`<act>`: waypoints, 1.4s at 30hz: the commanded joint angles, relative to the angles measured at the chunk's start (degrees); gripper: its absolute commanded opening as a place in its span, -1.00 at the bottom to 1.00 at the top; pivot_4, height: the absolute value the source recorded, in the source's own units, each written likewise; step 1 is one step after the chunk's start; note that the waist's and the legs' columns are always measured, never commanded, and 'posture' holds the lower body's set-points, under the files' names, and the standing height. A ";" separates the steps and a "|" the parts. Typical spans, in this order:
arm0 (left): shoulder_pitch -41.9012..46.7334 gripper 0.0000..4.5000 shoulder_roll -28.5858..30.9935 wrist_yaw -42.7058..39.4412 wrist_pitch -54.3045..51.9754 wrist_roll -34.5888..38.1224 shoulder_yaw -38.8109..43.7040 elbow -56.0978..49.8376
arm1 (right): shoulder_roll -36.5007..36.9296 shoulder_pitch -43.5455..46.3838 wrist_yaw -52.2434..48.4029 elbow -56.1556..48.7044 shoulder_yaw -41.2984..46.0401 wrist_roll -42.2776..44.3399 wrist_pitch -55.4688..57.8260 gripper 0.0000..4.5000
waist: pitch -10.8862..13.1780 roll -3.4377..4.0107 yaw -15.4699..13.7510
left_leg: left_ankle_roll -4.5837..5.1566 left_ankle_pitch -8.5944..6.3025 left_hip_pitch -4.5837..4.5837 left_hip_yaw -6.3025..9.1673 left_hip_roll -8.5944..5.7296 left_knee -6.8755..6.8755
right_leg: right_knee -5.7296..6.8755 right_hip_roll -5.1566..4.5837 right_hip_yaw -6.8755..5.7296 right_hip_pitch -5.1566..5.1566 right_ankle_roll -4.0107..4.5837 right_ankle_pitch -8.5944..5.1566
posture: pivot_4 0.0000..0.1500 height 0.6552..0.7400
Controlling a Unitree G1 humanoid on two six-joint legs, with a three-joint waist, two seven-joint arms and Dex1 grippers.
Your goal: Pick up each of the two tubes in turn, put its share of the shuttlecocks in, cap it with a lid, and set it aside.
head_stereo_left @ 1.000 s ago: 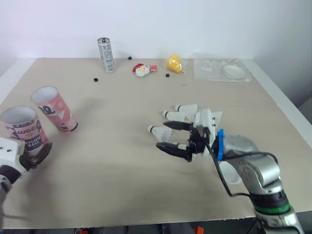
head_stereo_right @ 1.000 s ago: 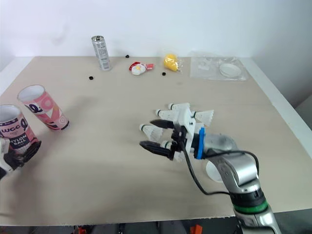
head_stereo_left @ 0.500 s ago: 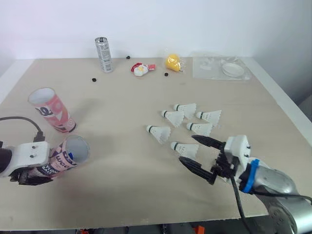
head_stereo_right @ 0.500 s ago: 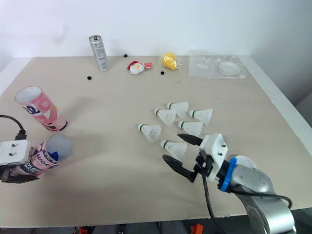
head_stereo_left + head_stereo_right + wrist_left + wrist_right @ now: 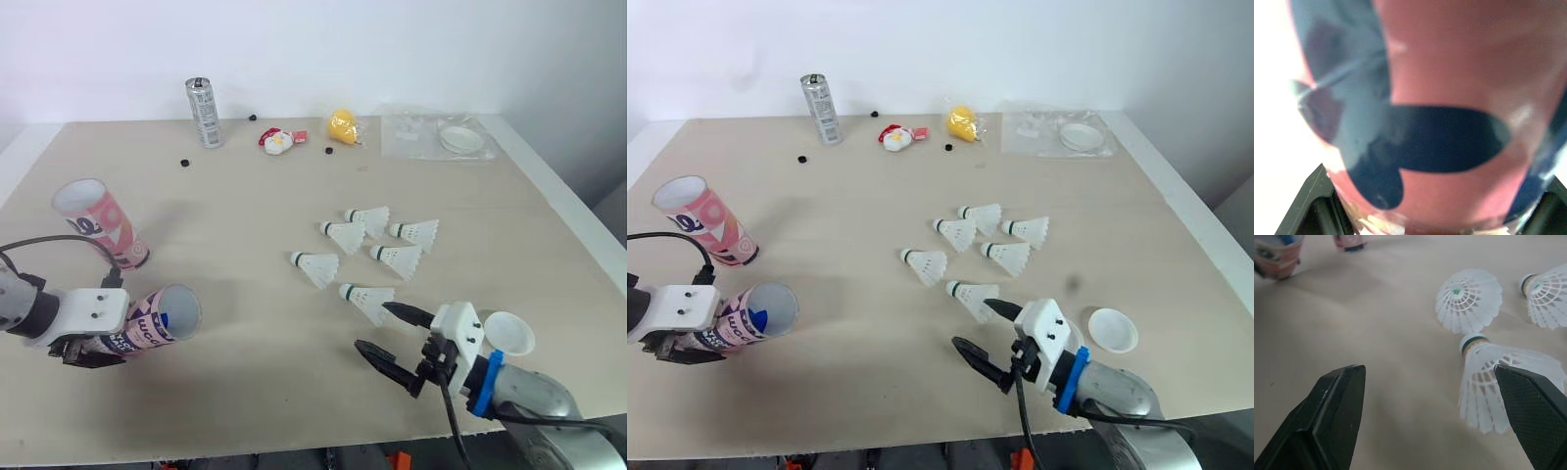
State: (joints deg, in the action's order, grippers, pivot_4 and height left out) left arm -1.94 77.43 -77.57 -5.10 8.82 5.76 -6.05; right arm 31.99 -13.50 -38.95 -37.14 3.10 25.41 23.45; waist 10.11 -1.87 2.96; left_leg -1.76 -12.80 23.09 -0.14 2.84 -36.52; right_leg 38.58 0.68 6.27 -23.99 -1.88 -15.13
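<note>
Six shuttlecocks (image 5: 400, 258) lie clustered on the worktop (image 5: 245, 215), toward 3 o'clock of its centre. The right claw (image 5: 374, 327), fingers spread and empty, has drawn back toward the near edge since half a second ago. It now sits at 6 o'clock of the nearest shuttlecock (image 5: 368, 298), not touching it. A white lid (image 5: 509, 333) has come into sight at its 3 o'clock. The left claw (image 5: 103, 341) stays clenched on a pink-and-blue tube (image 5: 162, 318), tipped almost flat with its mouth toward 3 o'clock. The second tube (image 5: 103, 223) stands at its 11 o'clock.
</note>
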 commanded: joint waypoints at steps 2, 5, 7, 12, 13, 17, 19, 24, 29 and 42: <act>-2.70 0.35 0.68 -1.38 0.01 -1.40 -0.12 -0.04 | -2.12 2.86 2.40 3.28 -1.39 -1.16 -0.29 1.00 | -0.01 0.02 0.03 | 0.00 0.00 -0.03 -0.03 0.00 0.00 | 0.11 0.00 0.03 -0.04 -0.06 -0.02 | 1.00 1.00; -3.22 0.35 0.81 -1.67 -0.19 -1.25 0.47 -0.54 | -3.26 5.25 3.23 5.38 -2.34 -1.87 -0.50 1.00 | -0.02 0.03 0.15 | -0.01 -0.01 -0.04 -0.07 -0.01 0.01 | 0.30 0.01 0.05 -0.12 -0.10 -0.05 | 1.00 1.00; -3.34 0.35 0.93 -1.87 -0.39 -1.24 0.67 -0.70 | -3.91 6.67 3.82 6.48 -2.88 -1.90 -0.26 1.00 | -0.02 0.04 0.17 | -0.01 -0.01 -0.04 -0.05 -0.01 0.02 | 0.44 0.04 0.06 -0.17 -0.06 -0.13 | 1.00 1.00; -2.90 0.34 0.89 -2.40 -1.31 -0.62 0.55 -1.34 | -5.96 8.39 5.29 8.32 -3.26 -1.53 0.23 0.60 | -0.04 0.07 0.17 | -0.01 -0.01 -0.04 -0.02 -0.01 0.03 | 0.48 0.07 0.06 -0.19 -0.04 -0.17 | 1.00 1.00; -2.83 0.34 0.90 -2.45 -1.31 -0.70 0.50 -1.31 | -6.11 8.54 5.31 8.49 -3.24 -1.56 0.26 0.46 | -0.04 0.07 0.17 | -0.01 -0.01 -0.03 -0.03 -0.01 0.03 | 0.48 0.07 0.06 -0.19 -0.04 -0.17 | 1.00 1.00; -1.99 0.34 0.61 -2.57 -1.26 -1.07 0.29 -1.04 | -6.85 8.50 5.76 8.81 -2.54 -0.73 0.86 -0.52 | -0.04 0.07 0.17 | -0.01 -0.01 -0.02 -0.03 -0.03 0.03 | 0.48 0.05 0.08 -0.19 -0.07 -0.18 | 1.00 1.00; -1.72 0.34 0.46 -2.64 -1.55 -0.87 0.29 -1.30 | -6.81 8.06 5.57 8.71 -2.07 -0.30 1.07 -0.94 | -0.04 0.07 0.17 | 0.00 -0.01 -0.02 -0.02 -0.03 0.03 | 0.48 0.06 0.08 -0.19 -0.06 -0.17 | 1.00 1.00; -1.56 0.34 0.18 -2.31 -1.86 -0.82 0.40 -1.54 | -4.98 6.23 3.55 6.19 0.55 2.92 1.90 -0.98 | -0.04 0.07 0.16 | 0.00 -0.01 -0.02 -0.02 -0.03 0.02 | 0.49 0.05 0.08 -0.18 -0.07 -0.18 | 1.00 1.00; 2.09 0.34 -1.38 -0.55 -5.58 -0.24 -0.86 -3.04 | 1.93 11.51 -2.86 -1.97 4.23 15.15 7.01 -0.98 | 0.00 0.12 0.23 | 0.00 0.00 -0.01 -0.01 -0.04 -0.04 | 0.52 0.06 0.09 -0.16 -0.11 -0.13 | 1.00 1.00; 10.28 0.34 -5.62 0.53 -13.86 -0.64 -6.62 -6.99 | -8.37 44.95 -18.13 23.56 -26.51 -4.75 -8.90 -0.98 | -0.04 0.01 -0.16 | 0.30 0.20 0.11 0.11 -0.09 -0.31 | 0.51 0.12 0.10 -0.10 -0.28 0.17 | 1.00 1.00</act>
State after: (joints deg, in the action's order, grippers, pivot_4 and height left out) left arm 8.28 71.97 -77.74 -18.60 8.62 -0.44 -12.31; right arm 25.10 30.47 -56.13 -15.52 -21.30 23.41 18.68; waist 10.07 -1.87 2.81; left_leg -1.46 -12.60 23.20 -0.03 2.77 -36.83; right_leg 39.10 0.83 6.37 -24.12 -2.12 -14.92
